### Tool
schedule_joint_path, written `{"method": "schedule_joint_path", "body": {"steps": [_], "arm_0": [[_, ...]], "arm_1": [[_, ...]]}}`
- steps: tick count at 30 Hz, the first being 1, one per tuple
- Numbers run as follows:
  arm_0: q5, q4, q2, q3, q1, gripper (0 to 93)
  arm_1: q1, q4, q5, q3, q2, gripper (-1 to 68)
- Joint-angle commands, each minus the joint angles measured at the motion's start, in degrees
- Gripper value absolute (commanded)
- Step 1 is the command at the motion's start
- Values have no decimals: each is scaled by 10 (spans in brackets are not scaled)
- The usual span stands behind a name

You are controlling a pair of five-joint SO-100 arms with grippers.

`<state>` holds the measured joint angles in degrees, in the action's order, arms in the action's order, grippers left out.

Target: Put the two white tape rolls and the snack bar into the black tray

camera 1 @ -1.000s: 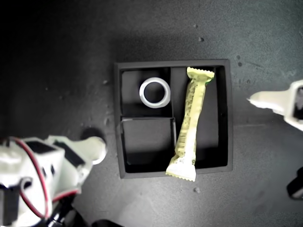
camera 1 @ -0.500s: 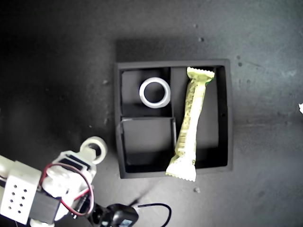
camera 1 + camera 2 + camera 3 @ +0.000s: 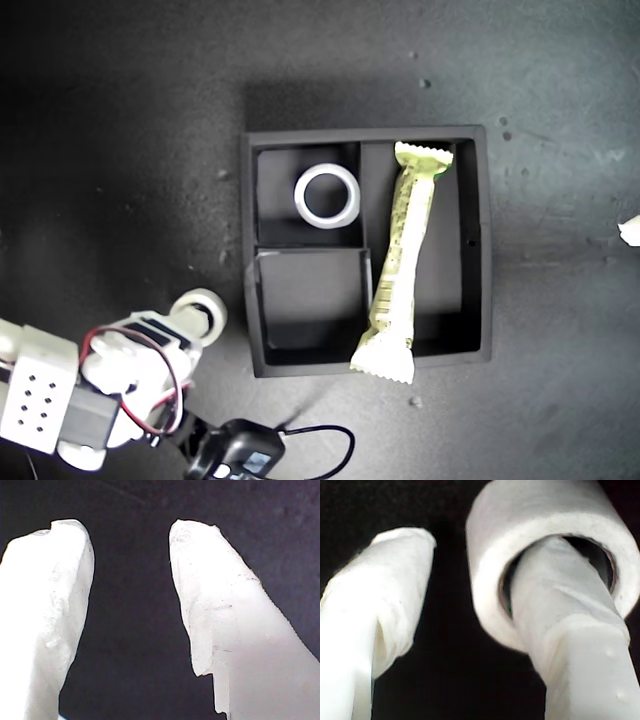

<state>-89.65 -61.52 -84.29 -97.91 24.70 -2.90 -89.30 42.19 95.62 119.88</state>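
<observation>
My second end effector had one finger threaded through the hole of a small white ring-shaped tape roll, the other finger apart from it on the outside, so the jaws stood parted with the roll hooked on one of them rather than pinched. That roll sat just outside the square black divided tray, beside the tray wall nearest the exterior view's left. A second white tape roll lay flat in one small square compartment. The long pale yellow-green wrapped snack bar lay in the long compartment (one crimped end riding over the tray's rim). My first end effector was released, its jaws parted over the bare dark surface.
</observation>
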Motion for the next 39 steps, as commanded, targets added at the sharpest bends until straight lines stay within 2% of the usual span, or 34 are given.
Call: {"method": "schedule_joint_path", "body": {"steps": [1, 3, 5, 7, 9, 15, 21, 25, 27, 29, 30, 39], "arm_0": [[-5, 26, -9, -15, -14, 104], [-4, 28, 0, -23, -20, 75], [-3, 27, -3, -28, -28, 42], [9, 17, -27, -29, -34, 28], [26, -20, -64, -14, -43, 17], [115, -147, -119, 142, -76, 3], [195, -192, 33, 396, -96, 1], [200, -243, 196, 571, -102, 2], [198, -316, 296, 723, -102, 2], [190, -432, 445, 982, -102, 3], [202, -441, 497, 1074, -100, 3], [171, -439, 446, 946, -110, 12]], "arm_1": [[4, 15, 5, 6, 16, 95], [10, 17, 11, 20, 17, 91], [35, 21, 35, 52, 39, 57], [73, 38, 83, 107, 114, 12], [91, 51, 123, 156, 213, 0], [90, 115, 243, 354, 440, -1], [69, 200, 294, 579, 664, -1], [54, 221, 303, 647, 720, -1], [52, 226, 307, 658, 720, -1], [50, 227, 307, 661, 720, -1], [49, 227, 306, 660, 720, -1], [40, 229, 299, 660, 720, -1]]}}
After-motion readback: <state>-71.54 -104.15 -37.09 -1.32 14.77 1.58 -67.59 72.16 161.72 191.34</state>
